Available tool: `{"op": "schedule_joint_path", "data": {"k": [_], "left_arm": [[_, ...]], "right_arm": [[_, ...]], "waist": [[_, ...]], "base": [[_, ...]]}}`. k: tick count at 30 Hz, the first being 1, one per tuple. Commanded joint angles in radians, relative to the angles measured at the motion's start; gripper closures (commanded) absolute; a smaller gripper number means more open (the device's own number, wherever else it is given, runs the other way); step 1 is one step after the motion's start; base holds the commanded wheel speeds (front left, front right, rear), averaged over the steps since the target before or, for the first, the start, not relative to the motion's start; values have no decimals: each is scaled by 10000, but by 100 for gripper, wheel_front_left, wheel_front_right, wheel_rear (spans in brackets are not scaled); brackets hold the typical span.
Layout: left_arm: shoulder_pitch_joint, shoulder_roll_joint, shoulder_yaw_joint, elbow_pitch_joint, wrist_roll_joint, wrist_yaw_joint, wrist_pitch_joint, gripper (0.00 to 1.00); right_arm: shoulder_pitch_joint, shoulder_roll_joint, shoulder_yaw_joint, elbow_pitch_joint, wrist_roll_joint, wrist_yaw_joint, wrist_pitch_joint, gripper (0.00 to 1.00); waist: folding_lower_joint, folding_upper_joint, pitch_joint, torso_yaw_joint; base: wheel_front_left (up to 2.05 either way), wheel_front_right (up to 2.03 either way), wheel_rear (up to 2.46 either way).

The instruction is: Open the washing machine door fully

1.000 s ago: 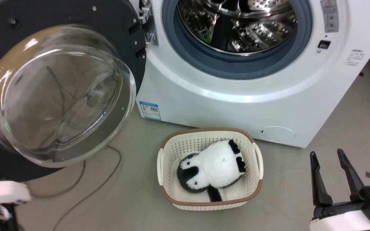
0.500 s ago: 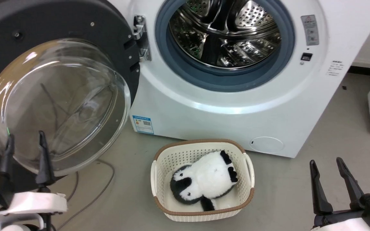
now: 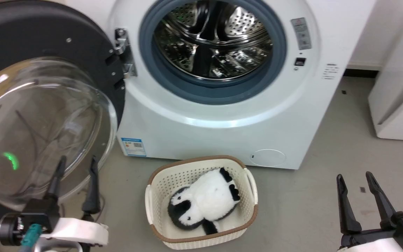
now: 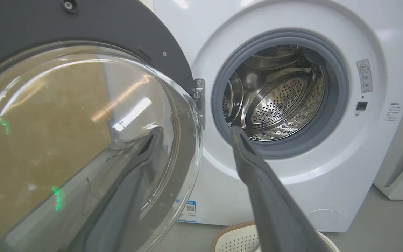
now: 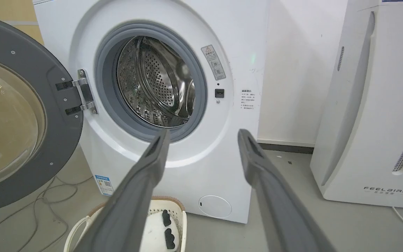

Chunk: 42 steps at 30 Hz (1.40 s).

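Note:
The washing machine door (image 3: 47,35) is a black ring with a bulging glass bowl (image 3: 40,129). It stands swung out wide to the left on its hinge (image 3: 122,52), leaving the steel drum (image 3: 212,45) uncovered. My left gripper (image 3: 77,161) is open and holds nothing. It sits just before the bowl's lower right edge and does not appear to touch it. In the left wrist view its fingers (image 4: 275,196) frame the door (image 4: 82,28) and the hinge. My right gripper (image 3: 354,175) is open and empty at the lower right, far from the door (image 5: 58,115).
A cream basket (image 3: 254,196) holding a black-and-white plush penguin (image 3: 205,201) sits on the floor in front of the machine. Cables (image 5: 47,189) lie under the door. A white appliance (image 5: 373,105) stands to the machine's right.
The head view has shifted, so the machine sits further left in the picture. My left gripper has moved into view, open, and now stands by the glass bowl's lower right edge. The right gripper is unchanged.

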Motion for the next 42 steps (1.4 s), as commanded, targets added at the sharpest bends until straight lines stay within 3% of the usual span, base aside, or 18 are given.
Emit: {"op": "schedule_joint_path", "data": {"k": [1, 17, 18, 42], "left_arm": [[162, -4, -45, 66, 77, -24, -13, 0], [448, -284, -216, 872, 230, -1, -13, 0], [341, -299, -217, 860, 198, 35, 2, 100], [373, -353, -383, 591, 338, 216, 427, 100]], "right_arm": [[149, 30, 22, -70, -24, 52, -44, 0], [302, 30, 129, -363, -250, 52, -44, 0], [183, 0, 117, -278, -181, 0, 2, 100], [18, 3, 206, -188, -302, -6, 425, 100]], "waist": [[1, 0, -43, -172], [1, 0, -42, -1196], [1, 0, -43, -1198], [1, 0, -68, -1165]], "base": [[0, 0, 0], [0, 0, 0], [0, 0, 0], [0, 0, 0]]}}
